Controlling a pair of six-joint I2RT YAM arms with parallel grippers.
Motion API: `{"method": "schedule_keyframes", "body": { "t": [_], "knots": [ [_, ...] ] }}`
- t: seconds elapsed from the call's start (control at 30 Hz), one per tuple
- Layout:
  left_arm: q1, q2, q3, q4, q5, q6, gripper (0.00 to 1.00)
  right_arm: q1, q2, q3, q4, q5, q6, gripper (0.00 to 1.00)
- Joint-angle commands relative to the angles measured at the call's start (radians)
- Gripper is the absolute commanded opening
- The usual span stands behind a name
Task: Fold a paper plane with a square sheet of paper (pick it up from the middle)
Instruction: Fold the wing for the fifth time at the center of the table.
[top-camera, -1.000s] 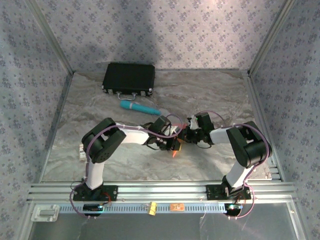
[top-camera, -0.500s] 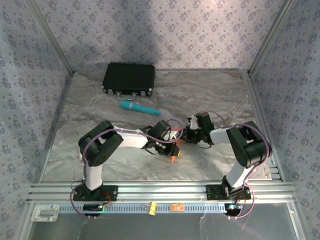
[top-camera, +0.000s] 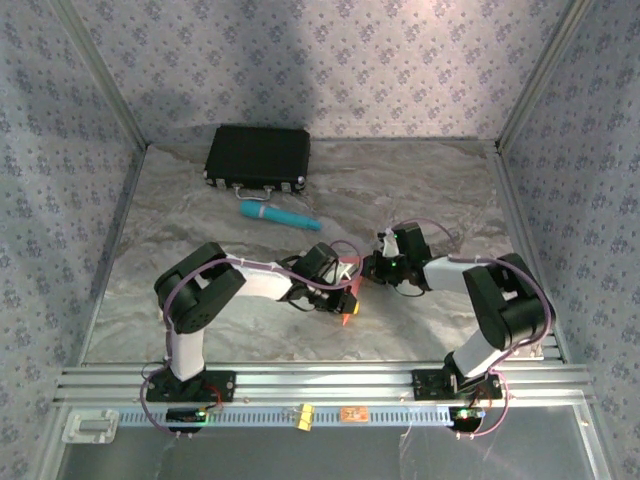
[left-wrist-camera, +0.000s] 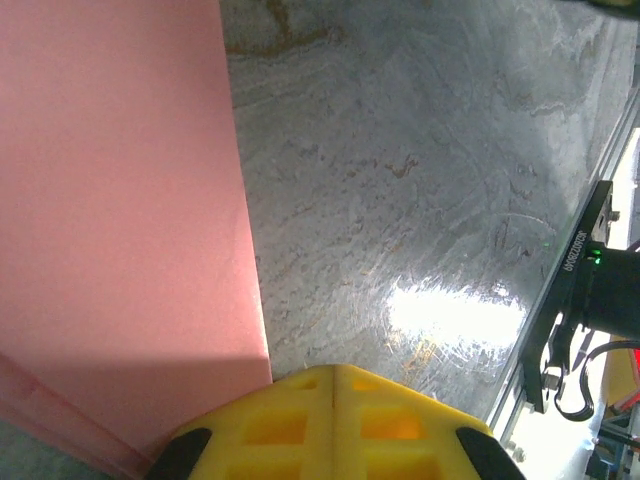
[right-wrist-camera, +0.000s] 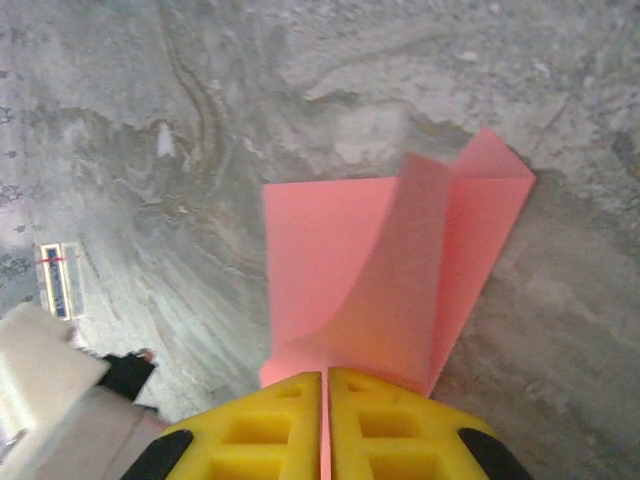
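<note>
Nearest you, both arm bases sit bolted to the aluminium rail (top-camera: 320, 380) along the front edge of the counter (top-camera: 440, 190). From there the arms bend inward, and their tips meet about mid-counter, a little right of centre.

Your left end effector (top-camera: 346, 302) is closed. In its wrist view the two yellow fingers (left-wrist-camera: 270, 425) meet flush along one seam. The sheet of paper (left-wrist-camera: 120, 200) lies down the left side of that view, and its straight edge runs to the left-hand finger. You cannot tell from there whether any of it is caught in the seam.

Your right end effector (right-wrist-camera: 325, 385) is closed too, and it has hold of the paper. A thin pink line shows in the seam between its yellow fingers, and the sheet spreads out from them. The sheet is already folded: a flat panel on the left, a flap curling up through the middle, and a pointed corner at the far right. In the top view you see a patch of pink between the two tips, just above the left one.

Farther back, a teal cylinder (top-camera: 280, 214) lies on its side, well apart from the paper and to its left. Beyond that, a black case (top-camera: 258, 158) lies closed and flat at the back left of the counter, near the rear wall.
</note>
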Motion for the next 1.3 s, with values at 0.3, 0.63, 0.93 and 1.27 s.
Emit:
{"method": "schedule_keyframes", "body": {
  "t": [0.3, 0.63, 0.93, 1.27],
  "knots": [
    [0.011, 0.023, -0.052, -0.084, -0.026, -0.001, 0.0, 0.066, -0.031, -0.013, -0.061, -0.021, -0.023, 0.11],
    [0.013, 0.019, -0.054, -0.069, -0.02, -0.006, 0.0, 0.105, 0.074, -0.004, -0.032, -0.036, -0.062, 0.1],
    [-0.005, -0.024, -0.072, -0.06, 0.03, -0.008, 0.05, 0.089, 0.137, -0.006, -0.115, 0.155, -0.058, 0.07],
    [-0.032, -0.045, -0.13, -0.046, 0.016, -0.031, 0.08, 0.083, 0.141, -0.007, -0.113, 0.159, -0.053, 0.06]
  ]
}}
